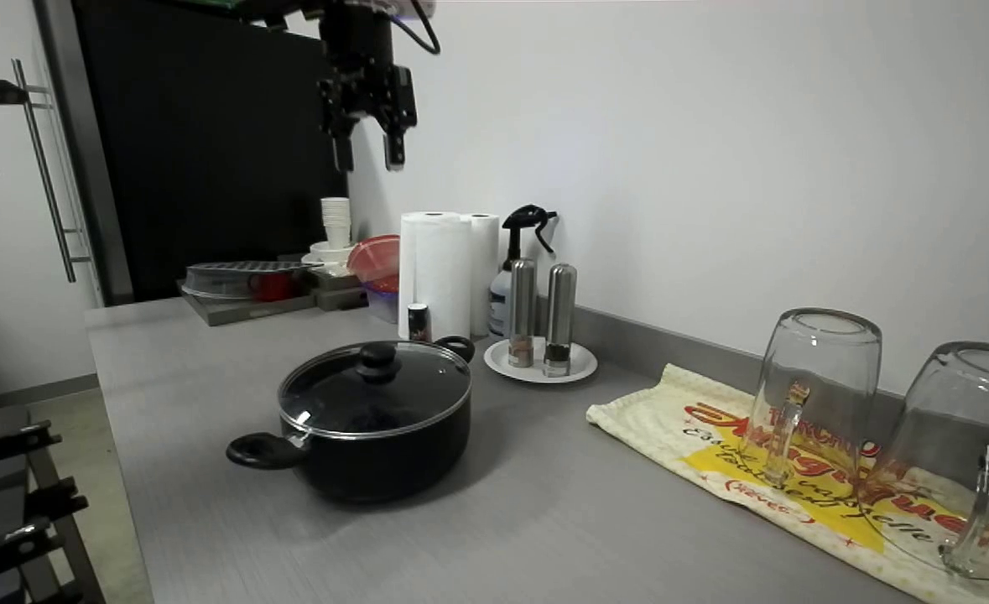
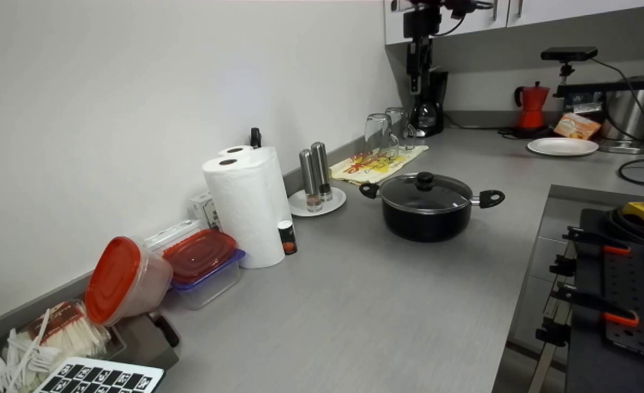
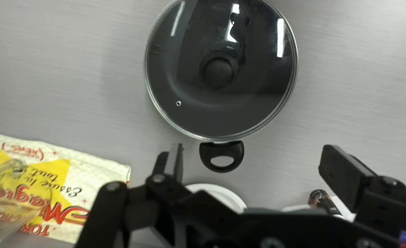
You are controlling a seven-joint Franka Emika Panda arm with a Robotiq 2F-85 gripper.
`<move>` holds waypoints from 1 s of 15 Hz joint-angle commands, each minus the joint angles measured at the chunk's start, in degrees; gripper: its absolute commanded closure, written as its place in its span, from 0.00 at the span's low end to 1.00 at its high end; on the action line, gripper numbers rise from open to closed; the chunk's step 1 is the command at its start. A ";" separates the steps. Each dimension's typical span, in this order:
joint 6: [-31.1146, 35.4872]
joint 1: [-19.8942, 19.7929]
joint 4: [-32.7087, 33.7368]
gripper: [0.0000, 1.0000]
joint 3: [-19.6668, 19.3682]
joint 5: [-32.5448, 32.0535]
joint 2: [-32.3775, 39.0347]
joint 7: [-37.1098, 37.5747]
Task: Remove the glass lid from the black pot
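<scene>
The glass lid point(image 1: 414, 386) sits on top of the black pot point(image 1: 385, 470), its black knob pointing up. Both also show in an exterior view, the lid point(image 2: 447, 196) level on the pot point(image 2: 426, 225). In the wrist view the lid point(image 3: 220, 103) fills the upper middle, and one loop handle of the pot point(image 3: 207, 153) shows below it. My gripper point(image 1: 368, 166) is open and empty, high above the counter and well clear of the lid. In the wrist view the gripper point(image 3: 252, 151) has its fingers wide apart, with nothing between them.
Near the pot are a white plate point(image 1: 494, 361) with two tall metal mills point(image 1: 559, 310), paper towel rolls point(image 1: 435, 277), and a small dark jar point(image 1: 418, 323). A spray bottle point(image 1: 501, 294) stands behind. Upturned glass mugs point(image 1: 821, 377) stand on a yellow-and-white cloth point(image 1: 670, 419) by the wall.
</scene>
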 commanded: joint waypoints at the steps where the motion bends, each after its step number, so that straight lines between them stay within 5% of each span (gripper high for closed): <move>1: -0.75 -0.91 6.88 0.00 0.86 2.36 12.02 -0.51; 7: -3.89 -3.12 11.13 0.00 2.59 2.67 24.00 -0.99; 15: -7.13 -6.95 10.77 0.00 2.84 3.79 26.91 -1.04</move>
